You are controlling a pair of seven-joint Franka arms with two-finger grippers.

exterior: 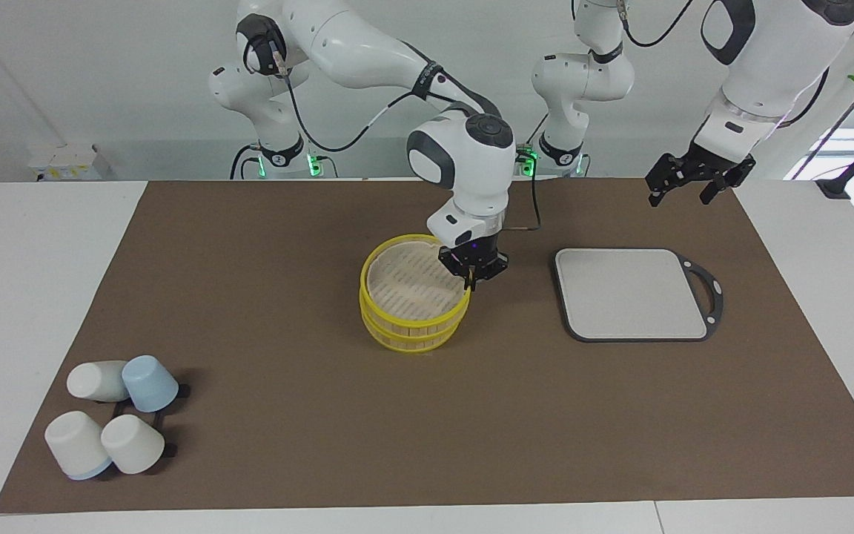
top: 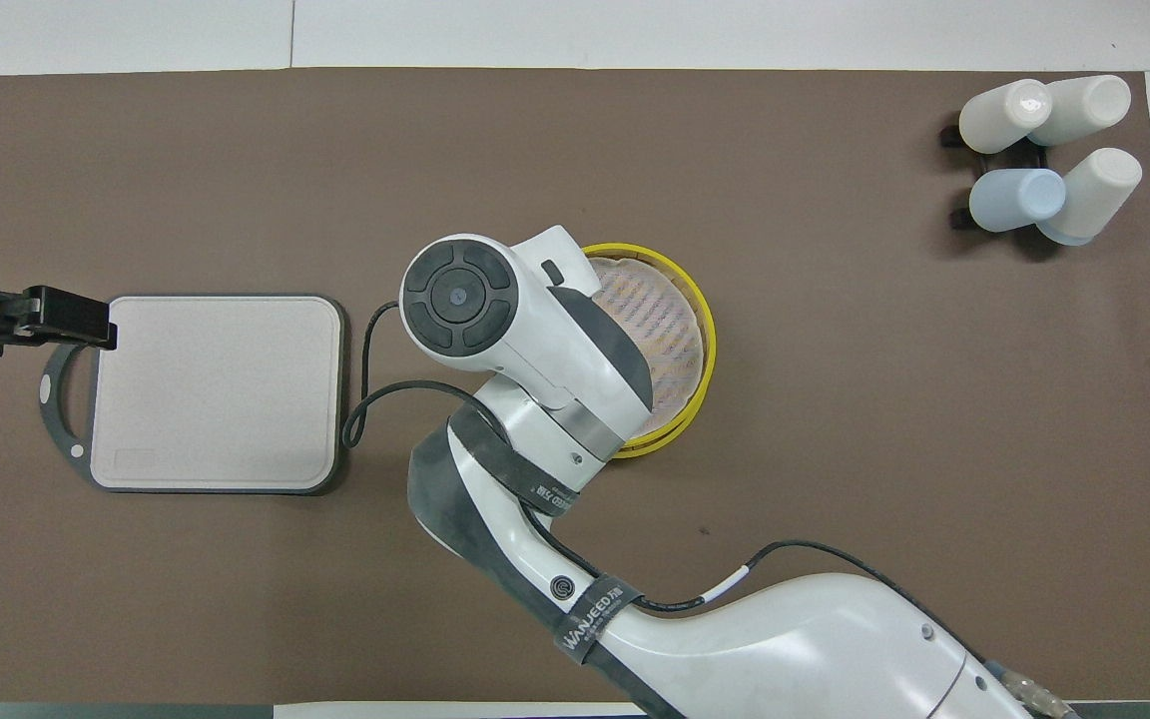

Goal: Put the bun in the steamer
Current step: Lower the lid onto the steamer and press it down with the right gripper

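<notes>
The steamer (exterior: 412, 300) stands in the middle of the brown mat, a round bamboo basket with yellow rims; it also shows in the overhead view (top: 680, 330). Its pale woven lid (exterior: 408, 285) lies on top, slightly askew. My right gripper (exterior: 471, 282) reaches down to the lid's rim on the side toward the left arm's end, and its fingers pinch that yellow rim. In the overhead view the right arm covers the gripper and part of the steamer. The bun is not visible in either view. My left gripper (exterior: 683, 194) waits open and empty in the air over the mat beside the grey board.
A flat grey square board (exterior: 631, 293) with a dark handle lies toward the left arm's end. Several white and pale-blue cups (exterior: 112, 415) lie on a black rack at the right arm's end, farther from the robots.
</notes>
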